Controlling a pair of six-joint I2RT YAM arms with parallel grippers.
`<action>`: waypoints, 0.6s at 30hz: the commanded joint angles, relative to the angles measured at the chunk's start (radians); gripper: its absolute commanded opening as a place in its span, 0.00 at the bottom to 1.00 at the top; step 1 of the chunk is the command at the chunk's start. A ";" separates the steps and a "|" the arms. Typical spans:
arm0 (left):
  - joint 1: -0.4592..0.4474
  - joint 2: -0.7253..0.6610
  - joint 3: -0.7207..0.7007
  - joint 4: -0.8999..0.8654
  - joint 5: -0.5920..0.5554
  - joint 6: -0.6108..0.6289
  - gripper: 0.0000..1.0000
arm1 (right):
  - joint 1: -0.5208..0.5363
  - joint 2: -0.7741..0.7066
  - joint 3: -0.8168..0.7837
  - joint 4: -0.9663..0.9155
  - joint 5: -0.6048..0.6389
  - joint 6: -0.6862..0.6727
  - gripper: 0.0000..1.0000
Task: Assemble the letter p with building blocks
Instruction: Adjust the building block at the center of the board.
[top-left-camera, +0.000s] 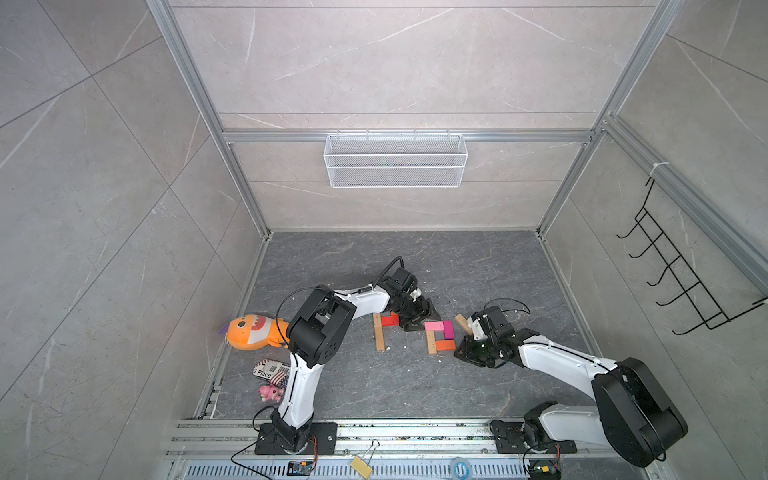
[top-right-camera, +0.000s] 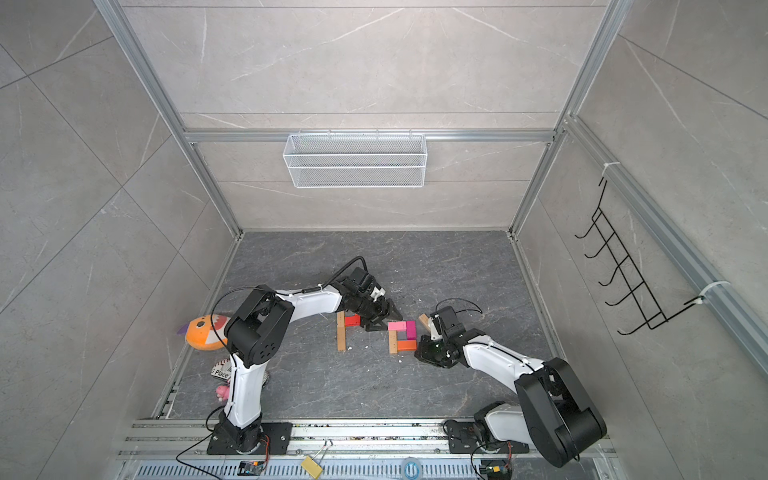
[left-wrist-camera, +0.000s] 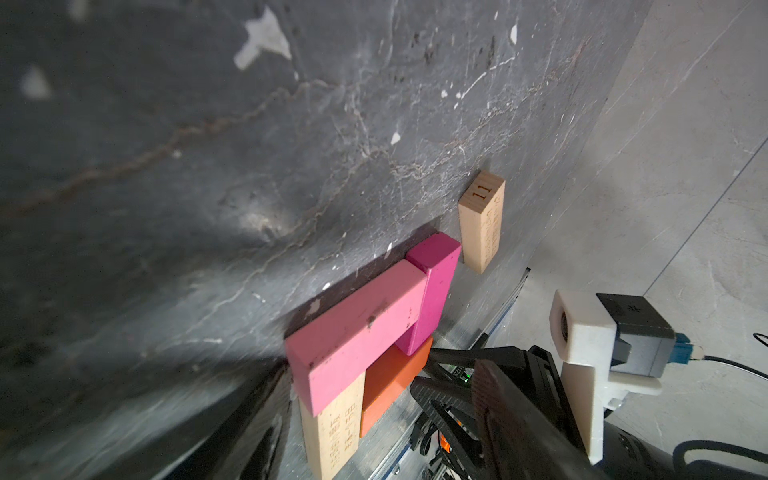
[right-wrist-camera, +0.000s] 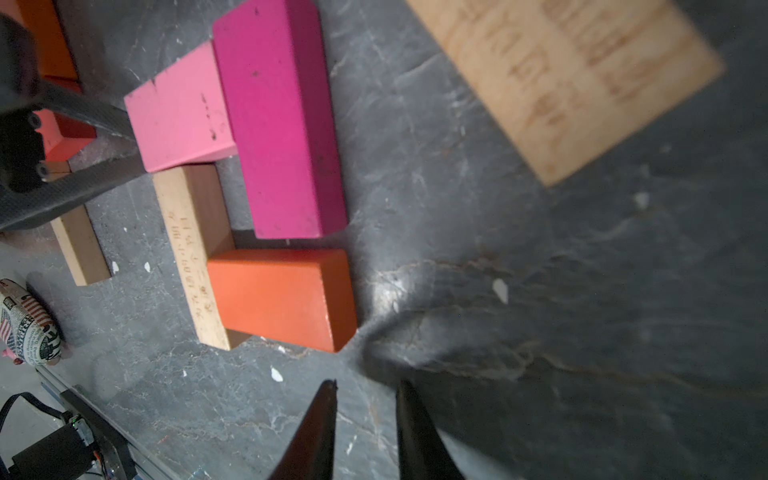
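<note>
Two figures of building blocks lie on the dark floor in both top views. The left figure is a tan stem (top-left-camera: 379, 332) with a red block (top-left-camera: 390, 319) at its top. The right figure, a letter p, has a tan stem (top-left-camera: 432, 347), a light pink block (top-left-camera: 432, 326), a magenta block (top-left-camera: 448, 328) and an orange block (top-left-camera: 445, 345). A loose tan block (top-left-camera: 462, 323) lies just to its right. My left gripper (top-left-camera: 419, 320) stands open between the red and pink blocks, holding nothing. My right gripper (right-wrist-camera: 368, 388) hovers by the orange block (right-wrist-camera: 282, 297), its jaws slightly apart and empty.
An orange plush fish (top-left-camera: 253, 332), a printed pouch (top-left-camera: 270, 370) and a small pink toy (top-left-camera: 270, 392) lie at the floor's left edge. A white mesh basket (top-left-camera: 395, 160) hangs on the back wall. A black hook rack (top-left-camera: 681, 282) is on the right wall.
</note>
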 joint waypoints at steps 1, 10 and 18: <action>0.003 0.016 -0.004 -0.006 0.000 0.000 0.72 | 0.006 0.019 0.002 -0.008 0.020 0.016 0.29; 0.003 -0.007 -0.040 0.003 -0.009 -0.009 0.72 | 0.053 0.030 0.006 -0.003 0.052 0.026 0.27; 0.005 -0.045 -0.098 0.025 -0.015 -0.018 0.72 | 0.062 0.060 0.002 0.027 0.060 0.042 0.27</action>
